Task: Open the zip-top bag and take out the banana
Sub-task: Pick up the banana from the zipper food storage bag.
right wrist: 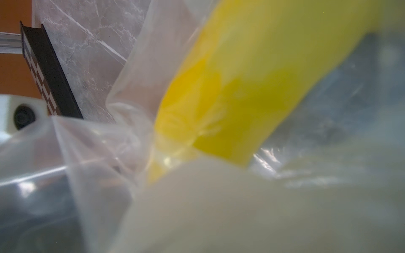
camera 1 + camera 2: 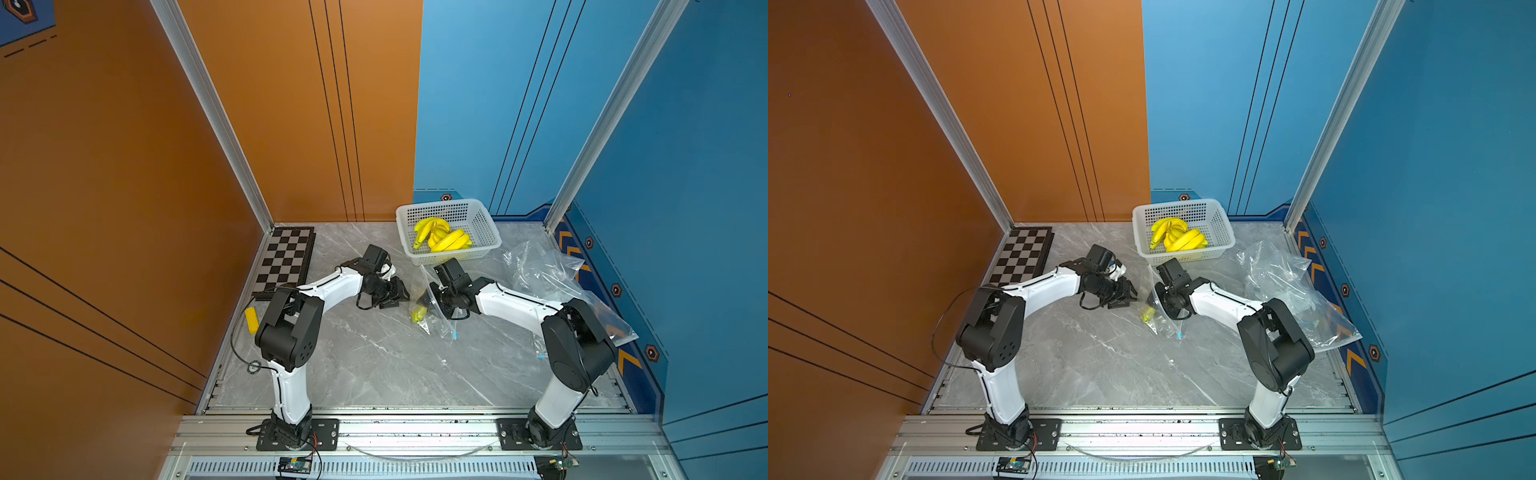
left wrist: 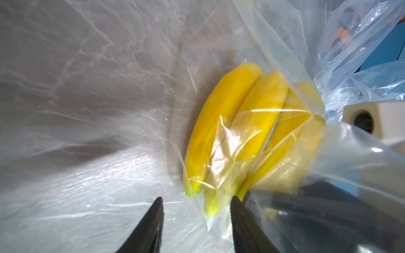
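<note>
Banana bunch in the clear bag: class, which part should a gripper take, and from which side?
Probably the outer banana near its tip, approached from the left gripper end: the tips point at that open gripper, and the fruits lie side by side, leaving only its outer flank free. The bag film covers them.

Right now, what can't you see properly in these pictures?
- Right tool: open or shut unknown. In both top views its own wrist and the zip-top bag hide its tips, and the right wrist view is mostly blurred plastic.
- Bagged bananas: the left wrist view shows at least three; crinkled plastic hides any more.
- Whether the bag is open: too small to tell in the top views.
</note>
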{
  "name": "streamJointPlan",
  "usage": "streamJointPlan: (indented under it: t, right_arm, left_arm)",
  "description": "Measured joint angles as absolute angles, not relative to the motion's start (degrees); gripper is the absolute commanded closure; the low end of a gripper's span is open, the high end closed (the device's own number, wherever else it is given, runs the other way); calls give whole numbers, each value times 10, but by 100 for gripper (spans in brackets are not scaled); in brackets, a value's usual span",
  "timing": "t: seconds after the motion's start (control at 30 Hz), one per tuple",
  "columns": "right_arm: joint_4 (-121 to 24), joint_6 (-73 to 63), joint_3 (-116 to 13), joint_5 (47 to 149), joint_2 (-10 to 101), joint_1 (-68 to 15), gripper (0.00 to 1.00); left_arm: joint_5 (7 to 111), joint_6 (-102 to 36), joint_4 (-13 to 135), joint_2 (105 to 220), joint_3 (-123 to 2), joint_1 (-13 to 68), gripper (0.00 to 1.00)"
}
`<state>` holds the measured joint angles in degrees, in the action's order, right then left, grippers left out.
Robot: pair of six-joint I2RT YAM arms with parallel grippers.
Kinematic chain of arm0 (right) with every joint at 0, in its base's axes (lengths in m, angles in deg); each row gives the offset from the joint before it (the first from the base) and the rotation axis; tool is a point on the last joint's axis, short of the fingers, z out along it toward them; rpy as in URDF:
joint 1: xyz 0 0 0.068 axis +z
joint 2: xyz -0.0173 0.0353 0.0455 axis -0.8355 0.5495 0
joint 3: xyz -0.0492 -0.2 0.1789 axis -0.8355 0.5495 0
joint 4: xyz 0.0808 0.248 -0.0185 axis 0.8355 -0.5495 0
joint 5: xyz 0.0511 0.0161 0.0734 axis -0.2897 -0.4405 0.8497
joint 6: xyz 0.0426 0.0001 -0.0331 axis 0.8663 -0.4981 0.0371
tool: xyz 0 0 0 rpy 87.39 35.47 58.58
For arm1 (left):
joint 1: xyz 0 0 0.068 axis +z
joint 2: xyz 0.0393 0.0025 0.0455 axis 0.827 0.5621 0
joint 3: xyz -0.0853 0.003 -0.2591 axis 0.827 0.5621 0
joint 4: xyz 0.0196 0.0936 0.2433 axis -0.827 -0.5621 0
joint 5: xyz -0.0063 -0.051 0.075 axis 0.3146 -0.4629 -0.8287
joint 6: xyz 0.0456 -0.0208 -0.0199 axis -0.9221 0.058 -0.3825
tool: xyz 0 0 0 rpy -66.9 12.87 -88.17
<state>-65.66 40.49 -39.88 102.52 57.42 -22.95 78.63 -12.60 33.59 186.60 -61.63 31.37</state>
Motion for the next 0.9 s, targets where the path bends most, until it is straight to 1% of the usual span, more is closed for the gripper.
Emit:
streamJointPlan:
  t: [0.07,0.17,0.2,0.23,0.27,0.4,0.53,0.67,0.8,0.9]
  right_arm:
    - [-657,399,-399,1025,572,-230,64]
    - [-661,386,-399,1027,563,-231,64]
    - [-662,381,-399,1030,557,-233,64]
    - [-663,377,-399,1033,551,-234,64]
    - [-663,373,-399,1039,544,-237,64]
    - [-661,359,-397,1064,506,-253,64]
    - [-672,343,-382,1089,479,-282,64]
    - [-698,321,-366,1108,481,-292,64]
    - [-714,307,-360,1129,489,-281,63]
    - [-718,299,-358,1134,490,-277,62]
  left_arm:
    - [786,-124,336,1855,-616,323,41]
    - [787,-122,337,1843,-616,333,35]
    - [788,-121,337,1840,-616,334,32]
    - [790,-121,337,1838,-616,334,21]
    - [793,-121,337,1835,-616,334,2]
    - [819,-113,344,1816,-602,334,2]
    - [845,-92,376,1770,-565,334,2]
    - [879,-49,459,1729,-528,326,2]
    - [902,-21,535,1740,-520,284,2]
    - [910,-16,564,1764,-521,245,2]
